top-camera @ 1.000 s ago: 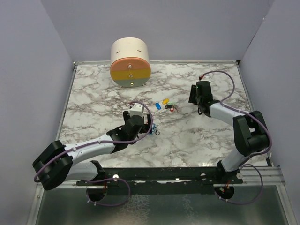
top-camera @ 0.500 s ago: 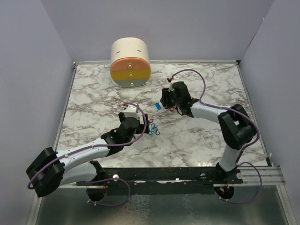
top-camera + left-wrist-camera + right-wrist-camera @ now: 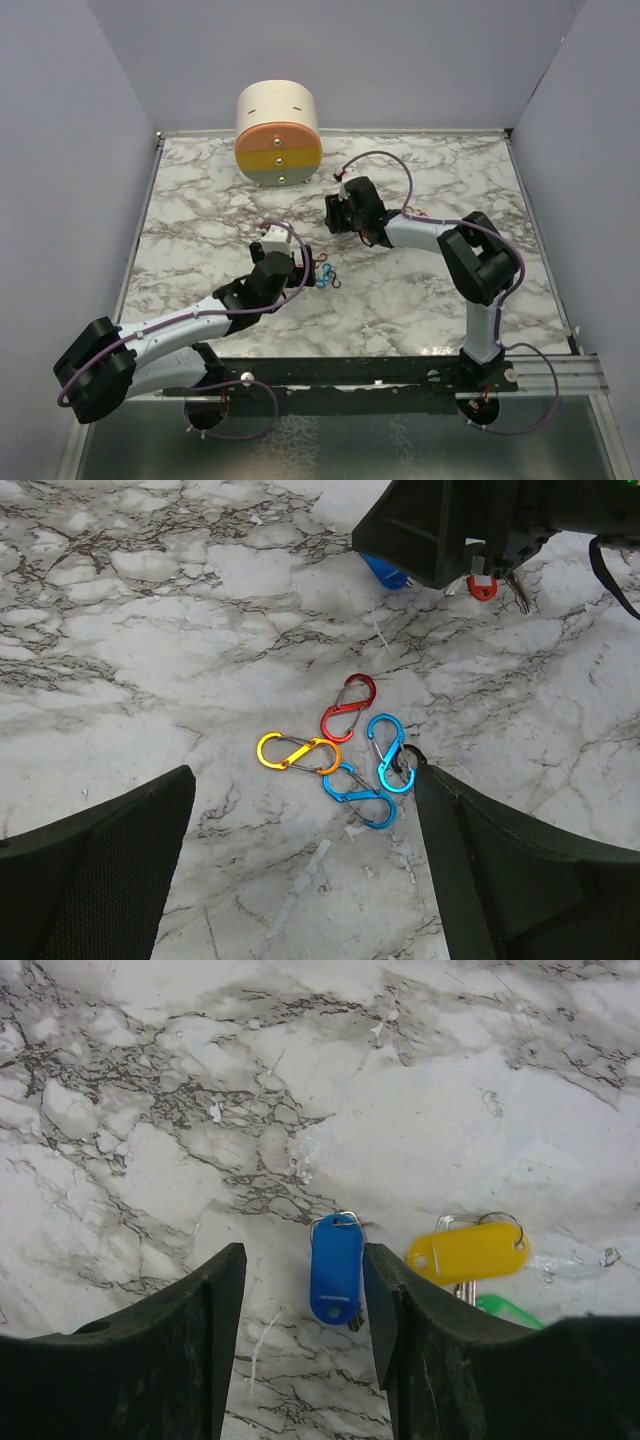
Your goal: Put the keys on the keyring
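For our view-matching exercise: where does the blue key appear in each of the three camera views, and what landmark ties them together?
Top external: not visible; the right hand covers its spot.
Left wrist: the blue key sits near the top, half under the right hand.
Right wrist: lower centre, between that hand's open fingers.
Shared landmark: the right hand, seen in all three.

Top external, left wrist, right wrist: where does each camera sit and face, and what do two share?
Top external: above and behind the bases, looking down on the marble table, left arm and right arm.
Left wrist: down past its open fingers at five clips.
Right wrist: down between its open fingers at the blue key.
Shared: both wrist views show the blue key.
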Robot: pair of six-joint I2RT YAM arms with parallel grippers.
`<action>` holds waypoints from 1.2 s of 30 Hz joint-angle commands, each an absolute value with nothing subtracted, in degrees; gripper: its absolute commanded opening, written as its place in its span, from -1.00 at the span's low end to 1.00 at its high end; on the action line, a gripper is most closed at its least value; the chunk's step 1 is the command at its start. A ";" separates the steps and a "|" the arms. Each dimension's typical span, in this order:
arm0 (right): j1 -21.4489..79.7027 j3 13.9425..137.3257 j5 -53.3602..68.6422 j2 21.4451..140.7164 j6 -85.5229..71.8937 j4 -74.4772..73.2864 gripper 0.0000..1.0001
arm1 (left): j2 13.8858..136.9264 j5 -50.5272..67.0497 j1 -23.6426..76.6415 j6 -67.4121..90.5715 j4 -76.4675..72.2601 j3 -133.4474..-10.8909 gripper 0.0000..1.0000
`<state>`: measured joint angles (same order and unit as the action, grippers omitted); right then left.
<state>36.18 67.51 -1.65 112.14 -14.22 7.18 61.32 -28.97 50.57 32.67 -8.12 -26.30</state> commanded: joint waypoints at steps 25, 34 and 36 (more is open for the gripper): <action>36.87 74.30 -8.18 118.61 -24.56 1.85 -0.13 | 58.55 -28.86 48.60 32.70 -9.65 -23.81 0.86; 36.91 76.10 -8.50 119.79 -24.62 0.81 -0.32 | 58.84 -28.35 48.23 32.63 -10.09 -23.77 0.86; 36.87 76.24 -8.68 119.82 -24.61 0.70 -0.36 | 58.87 -28.29 48.17 32.59 -10.16 -23.77 0.86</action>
